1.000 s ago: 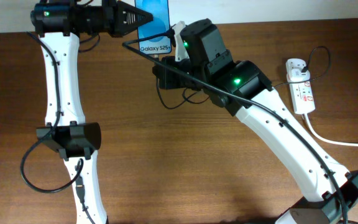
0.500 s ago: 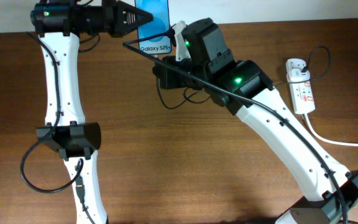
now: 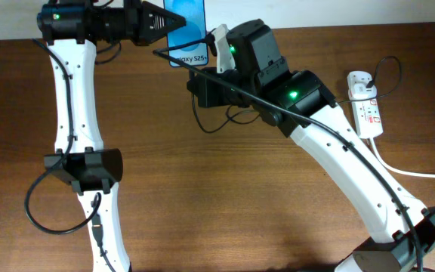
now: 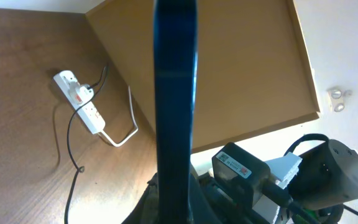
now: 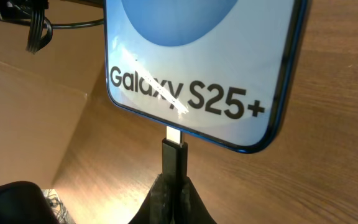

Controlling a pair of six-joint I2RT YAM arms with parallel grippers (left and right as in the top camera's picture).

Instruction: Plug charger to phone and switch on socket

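The phone with its blue "Galaxy S25+" screen is held at the table's far edge by my left gripper, which is shut on it; in the left wrist view it shows edge-on. My right gripper is shut on the charger's black connector, whose metal tip touches the phone's bottom edge. In the overhead view my right gripper sits just below the phone. The charger's thin black cable hangs above the table. The white socket strip lies at the right, with a black cable at its top end.
The socket's thick white cord runs off to the right edge. The socket also shows in the left wrist view. A white wall borders the table's far edge. Both arms crowd the far middle of the wooden table.
My right gripper with the connector has stayed in place. The left arm and the phone have not moved.
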